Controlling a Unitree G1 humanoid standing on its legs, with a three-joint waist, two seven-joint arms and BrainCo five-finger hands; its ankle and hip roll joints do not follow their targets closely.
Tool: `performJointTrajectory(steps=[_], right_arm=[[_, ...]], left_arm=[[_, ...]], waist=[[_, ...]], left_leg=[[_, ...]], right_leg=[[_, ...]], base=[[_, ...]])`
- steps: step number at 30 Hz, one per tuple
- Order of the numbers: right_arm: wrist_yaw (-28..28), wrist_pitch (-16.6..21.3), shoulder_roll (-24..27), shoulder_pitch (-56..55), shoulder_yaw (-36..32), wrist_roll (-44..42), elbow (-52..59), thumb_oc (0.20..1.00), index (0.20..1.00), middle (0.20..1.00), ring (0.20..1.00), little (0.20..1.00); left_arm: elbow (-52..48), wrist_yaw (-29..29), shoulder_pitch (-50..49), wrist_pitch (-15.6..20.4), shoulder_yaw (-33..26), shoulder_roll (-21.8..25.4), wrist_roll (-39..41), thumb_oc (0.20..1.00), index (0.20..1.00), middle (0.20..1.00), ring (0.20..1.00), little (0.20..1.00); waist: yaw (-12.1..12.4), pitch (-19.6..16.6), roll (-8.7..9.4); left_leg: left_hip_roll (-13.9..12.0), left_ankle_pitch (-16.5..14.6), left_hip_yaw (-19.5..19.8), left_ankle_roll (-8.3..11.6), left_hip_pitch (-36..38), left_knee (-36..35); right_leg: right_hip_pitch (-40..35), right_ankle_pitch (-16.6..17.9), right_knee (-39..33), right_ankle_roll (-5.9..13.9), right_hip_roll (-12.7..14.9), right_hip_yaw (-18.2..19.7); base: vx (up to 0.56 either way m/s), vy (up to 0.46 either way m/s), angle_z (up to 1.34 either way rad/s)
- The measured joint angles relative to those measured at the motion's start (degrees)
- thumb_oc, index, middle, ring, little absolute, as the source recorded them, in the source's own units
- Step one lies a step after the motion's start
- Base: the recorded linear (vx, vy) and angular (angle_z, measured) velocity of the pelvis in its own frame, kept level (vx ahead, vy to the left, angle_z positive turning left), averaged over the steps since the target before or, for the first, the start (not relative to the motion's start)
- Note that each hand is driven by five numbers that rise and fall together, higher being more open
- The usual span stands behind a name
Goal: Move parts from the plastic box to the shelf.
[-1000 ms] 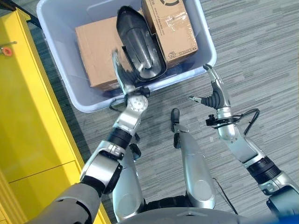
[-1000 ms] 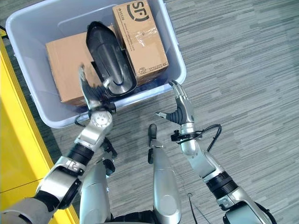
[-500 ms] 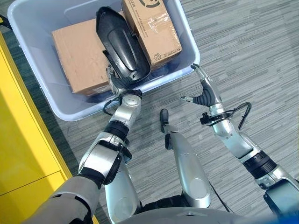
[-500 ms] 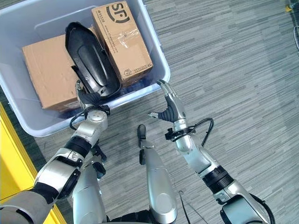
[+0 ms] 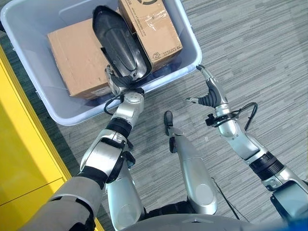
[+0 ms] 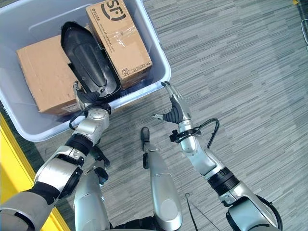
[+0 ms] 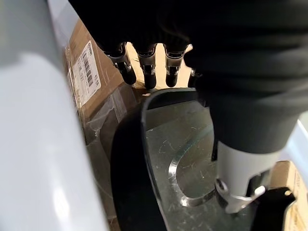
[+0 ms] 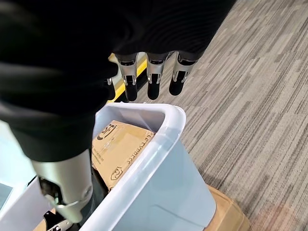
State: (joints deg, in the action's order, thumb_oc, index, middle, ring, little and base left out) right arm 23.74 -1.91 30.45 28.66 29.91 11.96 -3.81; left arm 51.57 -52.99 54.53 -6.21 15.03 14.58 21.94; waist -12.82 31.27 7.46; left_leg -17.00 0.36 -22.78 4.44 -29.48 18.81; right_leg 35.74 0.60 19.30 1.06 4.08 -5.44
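A pale blue plastic box (image 5: 163, 78) stands on a cardboard box ahead. A long black shell-shaped part (image 5: 118, 41) leans inside it across two cardboard boxes, one on the left (image 5: 74, 60) and one on the right (image 5: 150, 24). My left hand (image 5: 118, 85) sits at the part's near end, just over the box's near rim. In the left wrist view its fingers (image 7: 147, 72) reach straight past the part's end rim, and the thumb lies over the hollow inside (image 7: 187, 154). My right hand (image 5: 210, 94) hovers open outside the box's near right corner, fingers (image 8: 154, 79) straight.
The yellow shelf (image 5: 21, 144) runs along the left, close to the plastic box. Grey striped carpet (image 5: 255, 53) stretches out to the right and toward me.
My left hand has dropped from above the near rim, fingers spread, to the near end of the black part. The camera has shifted. The right hand stays by the box corner.
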Motion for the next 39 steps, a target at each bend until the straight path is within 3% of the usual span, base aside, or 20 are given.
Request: performJointTrajectory(steps=[8, 14, 19, 29, 35, 36, 37, 39], right_arm=[[-1.18, -1.48, 2.09, 2.58, 0.30, -1.92, 0.52, 1.000, 1.000, 1.000, 1.000, 1.000], [-2.16, -3.00, 2.27, 2.72, 0.69, -3.89, 0.63, 1.000, 1.000, 1.000, 1.000, 1.000], [-2.31, -3.37, 2.45, 2.65, 0.91, -4.14, 0.72, 1.000, 1.000, 1.000, 1.000, 1.000], [-2.34, -4.09, 4.59, 2.94, 1.22, -5.08, 2.48, 1.000, 1.000, 1.000, 1.000, 1.000], [-2.33, -4.73, 4.79, 3.08, 1.24, -5.14, 2.70, 1.000, 1.000, 1.000, 1.000, 1.000], [-2.33, -5.29, 5.09, 3.07, 1.25, -5.14, 2.83, 1.000, 1.000, 1.000, 1.000, 1.000], [-2.33, -5.44, 5.33, 3.08, 1.29, -5.15, 2.84, 1.000, 1.000, 1.000, 1.000, 1.000], [-2.31, -5.83, 6.05, 3.54, 1.31, -5.39, 2.83, 1.000, 1.000, 1.000, 1.000, 1.000]], left_arm=[[5.38, -1.96, 6.63, -1.39, -2.66, 1.58, 5.66, 1.000, 1.000, 1.000, 1.000, 1.000], [8.48, -1.86, 9.95, -6.55, -1.61, 4.40, 5.52, 1.000, 1.000, 1.000, 1.000, 1.000], [9.87, -0.44, 12.05, -15.64, 0.81, 6.68, -0.60, 1.000, 1.000, 1.000, 1.000, 1.000], [12.88, 3.06, 14.77, -19.34, 2.25, 8.09, -1.08, 1.000, 1.000, 1.000, 1.000, 1.000], [15.22, 3.96, 17.29, -19.42, 2.30, 8.77, -0.71, 1.000, 1.000, 1.000, 1.000, 1.000], [15.51, 4.14, 18.25, -19.37, 2.28, 9.11, -0.66, 0.570, 0.570, 0.570, 0.570, 0.570], [15.57, 4.46, 18.46, -19.10, 2.27, 9.44, -0.55, 0.200, 0.200, 0.200, 0.200, 0.200], [16.01, 4.58, 18.81, -18.12, 1.82, 10.30, -0.41, 0.200, 0.200, 0.200, 0.200, 0.200]], waist=[[-0.41, -0.13, 0.22], [-1.23, -0.14, 0.21], [-2.35, -0.14, 0.21], [-2.09, -0.14, 0.20], [-1.72, -0.31, 0.18], [-1.68, -0.31, 0.20], [-1.69, -0.42, 0.28], [-1.40, -0.54, 0.12]], left_leg=[[-0.27, -0.12, 1.40, 0.24, -1.75, 0.71], [-0.92, -0.19, 1.49, 0.41, -2.51, 1.21], [-0.85, -0.18, 1.23, 0.43, -3.41, 1.24], [-0.03, -0.23, 1.12, 0.54, -3.50, 0.84], [0.04, -0.24, 1.57, 0.56, -5.09, 0.41], [0.05, -0.24, 1.98, 0.59, -5.87, 0.46], [0.07, -0.24, 2.00, 0.59, -6.18, 0.43], [-0.71, -0.48, 2.94, 0.53, -7.46, -0.23]], right_leg=[[1.87, -0.21, 0.80, -0.32, -0.55, -0.01], [2.80, -0.24, 0.96, -0.34, -1.14, 0.03], [4.22, -0.24, 1.35, -0.34, -1.11, 0.27], [6.22, -0.61, 3.23, -0.89, -1.05, 1.66], [8.04, -0.59, 3.36, -0.84, -1.10, 1.33], [8.53, -0.55, 2.89, -0.74, -1.09, 0.89], [8.78, -0.56, 2.52, -0.53, -1.12, 0.88], [9.33, -0.96, 2.15, 1.56, -1.46, -0.27]], base=[[0.03, -0.051, -0.04], [0.03, -0.021, -0.07], [0.02, 0.000, -0.04], [0.03, -0.013, -0.06], [0.02, -0.061, -0.02], [0.02, -0.076, 0.00], [0.01, -0.071, -0.05], [0.00, -0.047, -0.17]])
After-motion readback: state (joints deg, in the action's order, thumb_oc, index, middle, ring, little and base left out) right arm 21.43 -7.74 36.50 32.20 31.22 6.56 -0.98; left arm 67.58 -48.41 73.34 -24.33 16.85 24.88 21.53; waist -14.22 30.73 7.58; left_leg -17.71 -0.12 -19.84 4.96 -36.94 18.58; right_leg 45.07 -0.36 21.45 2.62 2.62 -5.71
